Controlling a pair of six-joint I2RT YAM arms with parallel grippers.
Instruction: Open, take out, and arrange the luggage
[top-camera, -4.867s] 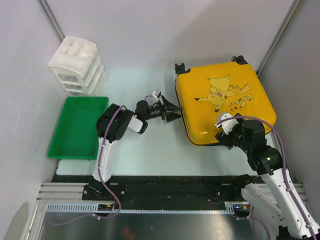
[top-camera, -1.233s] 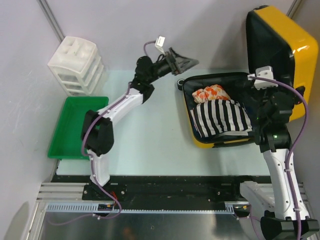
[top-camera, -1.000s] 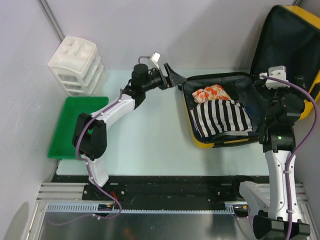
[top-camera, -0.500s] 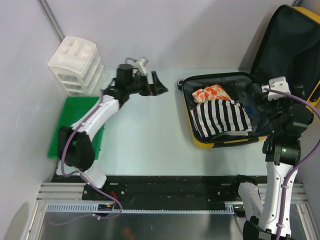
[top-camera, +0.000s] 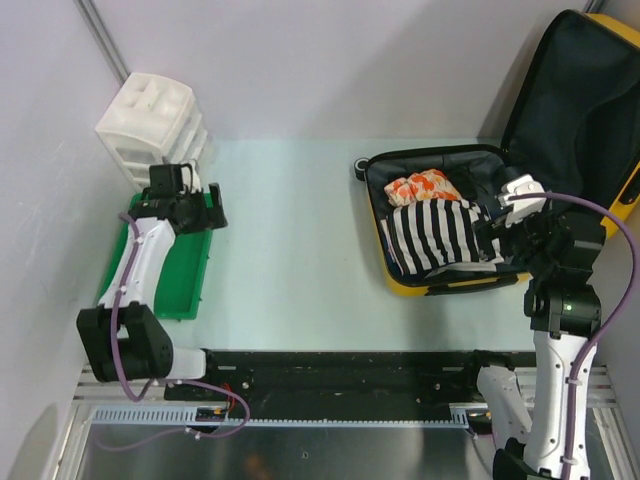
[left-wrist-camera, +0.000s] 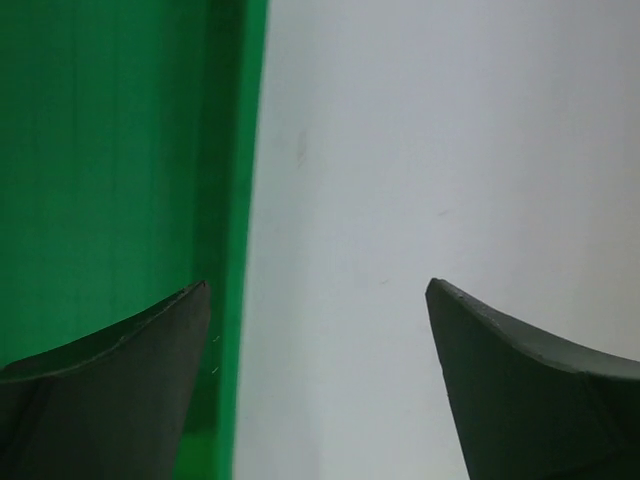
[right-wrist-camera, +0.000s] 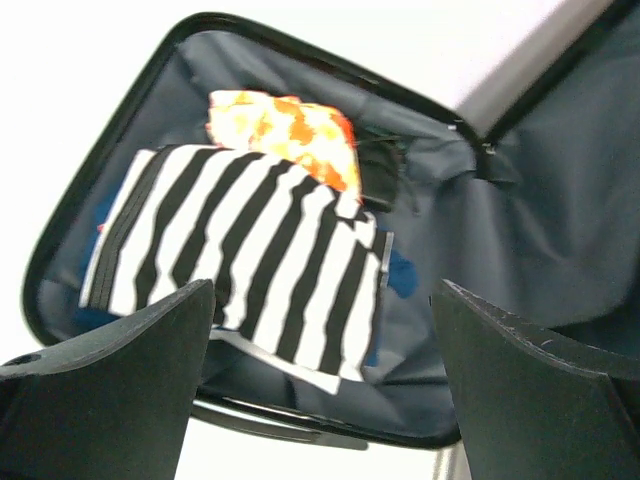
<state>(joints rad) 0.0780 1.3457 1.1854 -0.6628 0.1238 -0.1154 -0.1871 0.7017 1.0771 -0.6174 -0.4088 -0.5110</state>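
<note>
Luggage (top-camera: 440, 286) lying open at 3 o'clock, lid now standing up; opening step judged done. Left gripper (left-wrist-camera: 318, 285) retreating to tray (top-camera: 150, 290) at 9 o'clock, jaws released, empty. Right gripper (right-wrist-camera: 325, 285) spread wide, descending toward striped cloth (top-camera: 440, 235); take-out pending

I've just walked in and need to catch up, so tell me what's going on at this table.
Two robot arms are unpacking a suitcase. The yellow luggage lies open at the right of the table, its lid propped up. A black-and-white striped item and an orange patterned item are inside, not yet taken out. The right gripper hovers open over the case, facing the striped item. The left gripper is open and empty above the edge of the green tray.
</note>
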